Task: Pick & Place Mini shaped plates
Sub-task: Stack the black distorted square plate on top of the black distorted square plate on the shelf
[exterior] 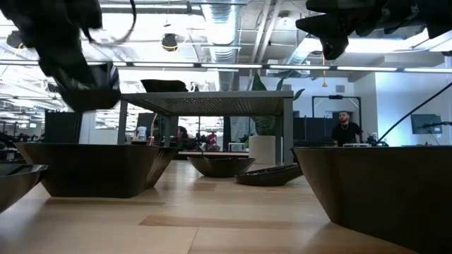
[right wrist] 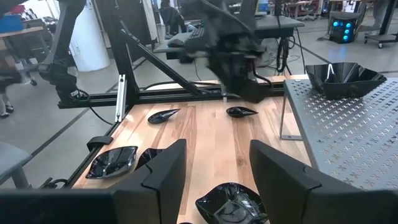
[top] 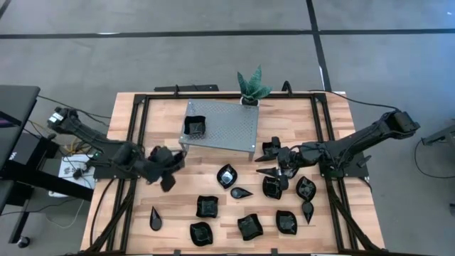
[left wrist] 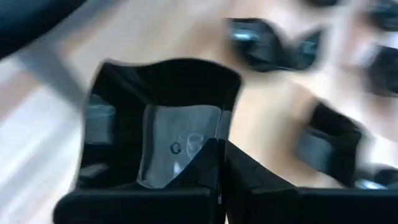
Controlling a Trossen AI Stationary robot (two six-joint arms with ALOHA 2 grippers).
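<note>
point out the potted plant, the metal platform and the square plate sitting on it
potted plant (top: 252, 86), high view, on its green leaves
metal platform (top: 227, 126), high view, on a bare part of its perforated top
square plate (top: 194, 126), high view, on its glossy black middle

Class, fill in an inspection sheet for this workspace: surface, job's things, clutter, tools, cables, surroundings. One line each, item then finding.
Surface: wooden table with a perforated metal shelf at the back.
Job's things: black mini plates scattered over the front half; one square plate on the shelf.
Clutter: potted plant at the back edge.
Tools: left tool shut on a square plate, lifted off the table; right tool open above the plates on the right.
Cables: black leads run along the left frame.
Surroundings: open workshop; a person stands far behind the table.
</note>
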